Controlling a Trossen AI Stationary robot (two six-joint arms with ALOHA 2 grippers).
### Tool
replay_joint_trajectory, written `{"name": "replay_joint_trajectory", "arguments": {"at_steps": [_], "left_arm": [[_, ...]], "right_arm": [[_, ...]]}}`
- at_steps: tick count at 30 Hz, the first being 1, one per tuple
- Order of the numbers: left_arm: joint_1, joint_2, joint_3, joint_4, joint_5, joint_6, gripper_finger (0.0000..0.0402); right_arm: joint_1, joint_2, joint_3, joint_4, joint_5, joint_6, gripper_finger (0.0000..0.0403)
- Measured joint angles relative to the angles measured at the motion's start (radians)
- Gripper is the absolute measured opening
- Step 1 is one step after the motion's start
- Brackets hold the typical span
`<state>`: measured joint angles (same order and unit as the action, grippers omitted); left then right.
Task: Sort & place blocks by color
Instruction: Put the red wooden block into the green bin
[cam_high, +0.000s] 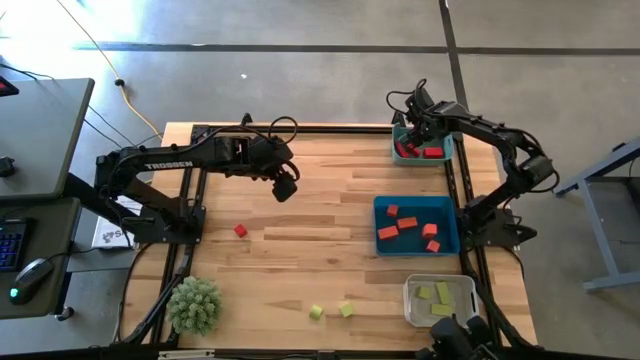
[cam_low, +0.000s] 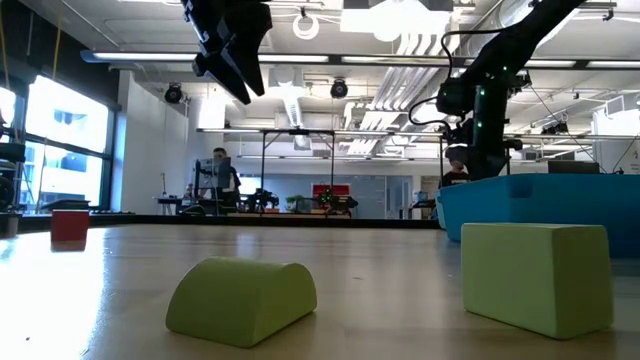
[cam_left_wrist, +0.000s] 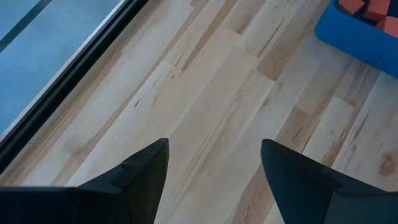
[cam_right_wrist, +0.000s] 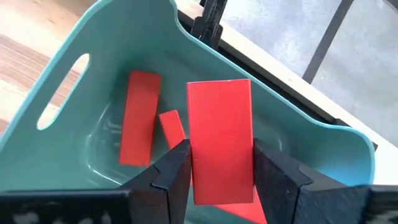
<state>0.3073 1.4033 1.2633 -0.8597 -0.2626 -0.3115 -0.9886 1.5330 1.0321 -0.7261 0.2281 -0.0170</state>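
Centre of the light wooden plank table (cam_high: 320, 215): bare boards, open passage under the raised left gripper (cam_high: 286, 187), whose fingers are spread (nothing between them).
Left half: only a lone small red cube (cam_high: 240, 231) and, near the front edge, a spiky green plant ball (cam_high: 194, 305).
Front edge: two small yellow-green blocks (cam_high: 331, 311) near each other.
Right side: a teal plastic bin (cam_high: 421, 146), a blue plastic bin (cam_high: 416, 225) and a clear plastic bin (cam_high: 441, 300) stand in a line, walls blocking low passes.
Teal bin: the right gripper (cam_right_wrist: 219, 163) hangs over it, clamping a flat red rectangular block (cam_right_wrist: 220, 140).

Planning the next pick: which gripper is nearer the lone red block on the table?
Left. The left gripper hovers high above the table, nearer the red block; the right gripper is across the table, over the teal bin.
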Motion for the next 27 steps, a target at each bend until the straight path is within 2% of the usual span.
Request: {"name": "replay_joint_trajectory", "arguments": {"at_steps": [14, 18, 21, 27], "left_arm": [[0.0, 0.0, 0.0, 0.0, 0.0, -0.029, 0.0243], [0.0, 0.0, 0.0, 0.0, -0.001, -0.03, 0.0243], [0.0, 0.0, 0.0, -0.001, -0.001, -0.044, 0.0243], [0.0, 0.0, 0.0, -0.001, -0.001, -0.045, 0.0243]], "right_arm": [[0.0, 0.0, 0.0, 0.003, 0.002, -0.06, 0.0142], [0.0, 0.0, 0.0, 0.003, -0.025, -0.073, 0.0145], [0.0, 0.0, 0.0, 0.003, -0.047, -0.085, 0.0156], [0.0, 0.0, 0.0, 0.003, -0.02, -0.093, 0.0193]]}}
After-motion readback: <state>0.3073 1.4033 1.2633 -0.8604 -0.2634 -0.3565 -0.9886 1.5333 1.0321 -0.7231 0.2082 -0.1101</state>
